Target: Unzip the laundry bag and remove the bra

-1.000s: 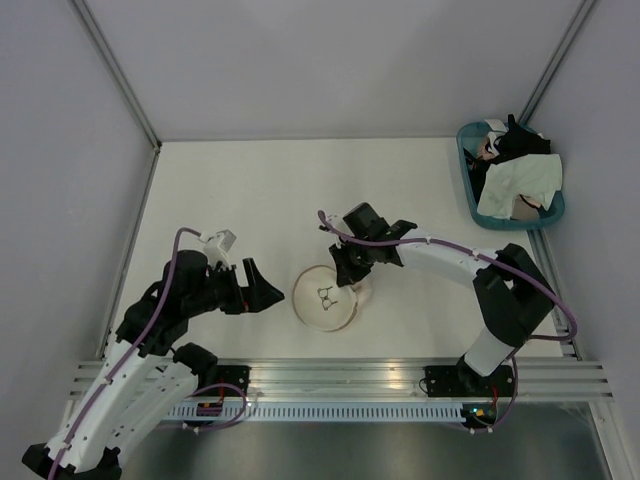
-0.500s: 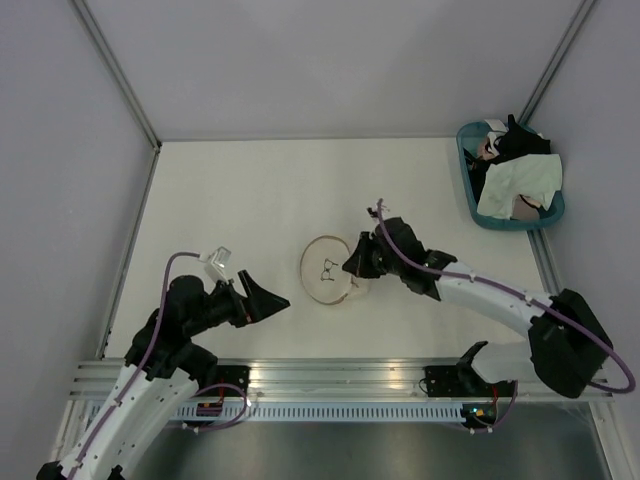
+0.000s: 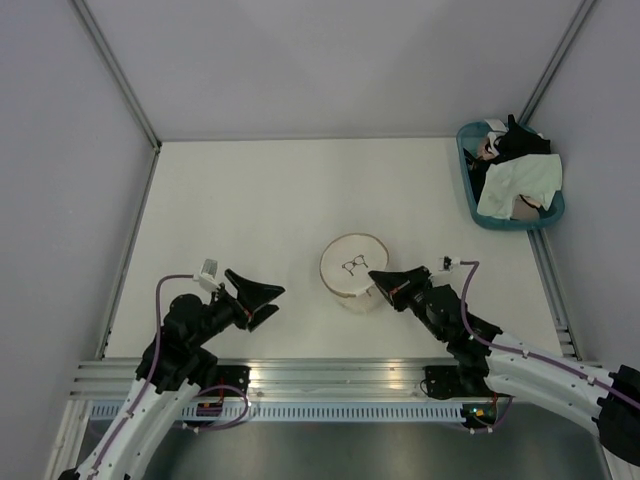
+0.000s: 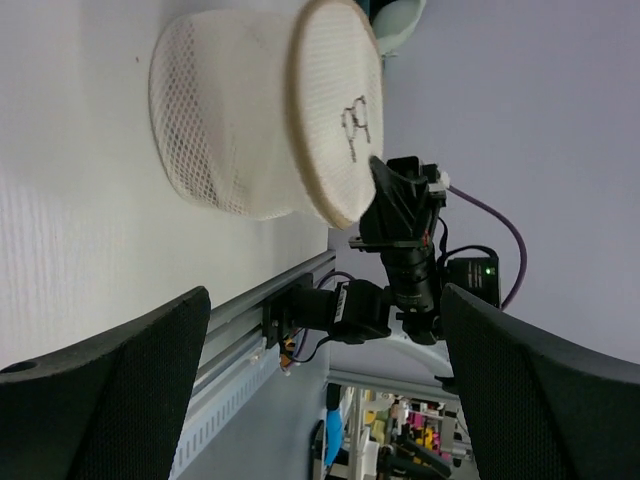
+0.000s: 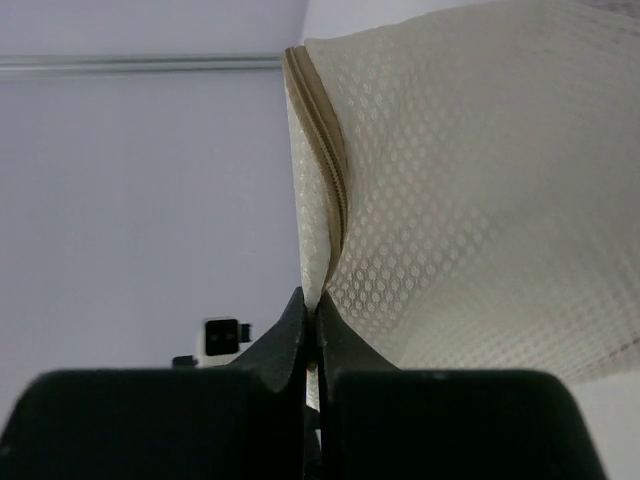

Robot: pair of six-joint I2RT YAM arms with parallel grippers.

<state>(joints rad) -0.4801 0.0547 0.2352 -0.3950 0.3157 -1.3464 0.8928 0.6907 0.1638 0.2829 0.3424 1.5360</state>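
- Right gripper (image 3: 378,279): jaws pinched together on the laundry bag (image 3: 354,264) at its near-right side, by the tan zipper rim.
- Left gripper (image 3: 278,300): jaws spread wide, holding nothing, left of the bag and apart from it.
- The bag sits mid-table (image 3: 250,190), nearer the near edge, with most of the table beyond it.
- A basket (image 3: 468,175) fills the far right corner.

There are one laundry bag (image 3: 352,265), one teal basket (image 3: 467,172), one pale cloth (image 3: 515,185), one black garment (image 3: 522,140), one left end effector (image 3: 278,302) and one right end effector (image 3: 373,276).
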